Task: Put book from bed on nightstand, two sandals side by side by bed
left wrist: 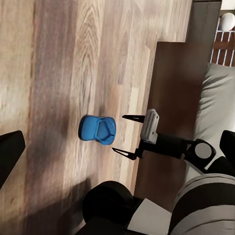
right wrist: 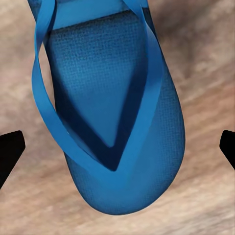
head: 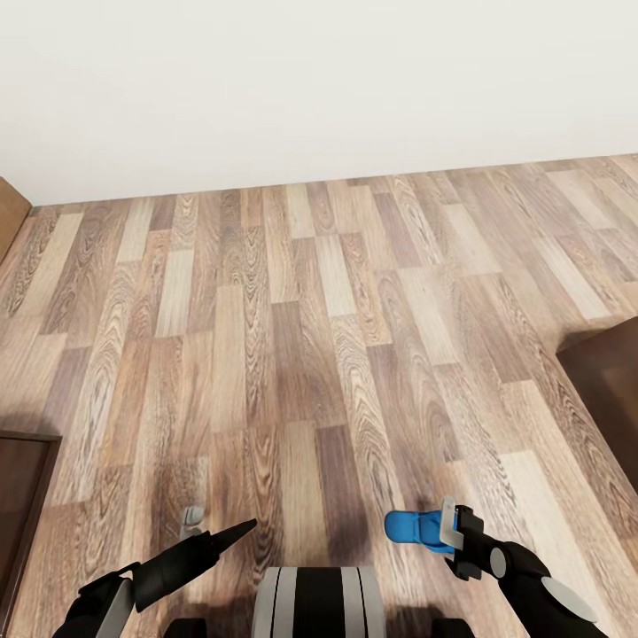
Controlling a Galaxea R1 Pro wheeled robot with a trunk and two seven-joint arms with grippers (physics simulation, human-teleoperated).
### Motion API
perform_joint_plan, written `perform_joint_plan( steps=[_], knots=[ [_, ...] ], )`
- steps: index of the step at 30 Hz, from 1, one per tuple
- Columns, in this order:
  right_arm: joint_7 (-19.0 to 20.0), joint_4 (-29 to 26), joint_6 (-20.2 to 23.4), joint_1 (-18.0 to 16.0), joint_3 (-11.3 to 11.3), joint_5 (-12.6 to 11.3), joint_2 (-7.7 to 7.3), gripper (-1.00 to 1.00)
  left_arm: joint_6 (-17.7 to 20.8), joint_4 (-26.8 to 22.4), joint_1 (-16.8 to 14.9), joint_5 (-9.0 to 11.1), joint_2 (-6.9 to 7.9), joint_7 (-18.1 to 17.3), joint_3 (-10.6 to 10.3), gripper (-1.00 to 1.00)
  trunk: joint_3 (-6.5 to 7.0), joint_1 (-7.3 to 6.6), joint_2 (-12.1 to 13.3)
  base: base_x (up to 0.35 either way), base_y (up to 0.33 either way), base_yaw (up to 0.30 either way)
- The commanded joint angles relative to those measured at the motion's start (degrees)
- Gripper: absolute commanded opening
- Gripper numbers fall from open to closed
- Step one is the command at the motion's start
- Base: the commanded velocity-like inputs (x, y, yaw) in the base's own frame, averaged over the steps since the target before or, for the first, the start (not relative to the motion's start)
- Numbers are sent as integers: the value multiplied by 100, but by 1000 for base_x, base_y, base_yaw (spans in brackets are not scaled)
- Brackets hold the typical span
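Wood-plank floor [head: 292,354] is recorded across the head view, bounded by a plain pale wall [head: 310,89]; dark brown furniture edges are noted at that view's right [head: 611,390] and lower left [head: 22,505], too partial to be identified. Item one: a bright blue sandal [head: 412,528], flat on the floor, sole down and thong straps up, seen just ahead of the right end effector [head: 452,523]. In the left wrist view the same sandal [left wrist: 98,129] is seen lying apart from the two dark fingertips [left wrist: 132,118] of the right end effector [left wrist: 128,135], which are spread wide with nothing between them. In the right wrist view the sandal [right wrist: 110,107] is centred between the dark tips at the frame edges. Item two: the left end effector [head: 235,530], low near the floor, one dark pointed finger being visible; whether it is spread or closed cannot be told. The step in hand is judged to be the pickup of this sandal. For a sound grasp, the right end effector is best lowered squarely over the sole, fingers brought to either long edge, and closure delayed until both tips are below the straps.
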Motion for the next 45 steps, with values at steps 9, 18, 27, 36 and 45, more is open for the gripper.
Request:
perform_joint_plan(
  steps=[9, 18, 27, 36, 45],
  knots=[
    [16, -7, -19, -1, 8, 57, -3, 100, 53, 0, -3, 23, 0, -10, 2, 100, -114, 12, -8, 0, 0, 0],
    [15, -7, -19, -1, 8, 56, -3, 100, 53, 0, -3, 26, 0, -17, 2, 100, -114, 12, -8, 0, 0, 0],
    [13, -7, -19, -1, 8, 52, -3, 100, 99, -289, -7, 91, 21, -106, 2, 100, -114, 12, -8, 0, 0, 0],
    [14, -4, -19, -1, 0, 51, -3, 100, 1343, -2451, -10, 382, 18, -76, 3, 100, -114, 12, -8, 0, 0, 0],
    [13, 1, -19, -1, -4, 51, -3, 100, 1274, -2263, -2, 369, 17, -78, -15, 100, -136, 15, -9, 0, 0, 0]
  ],
)
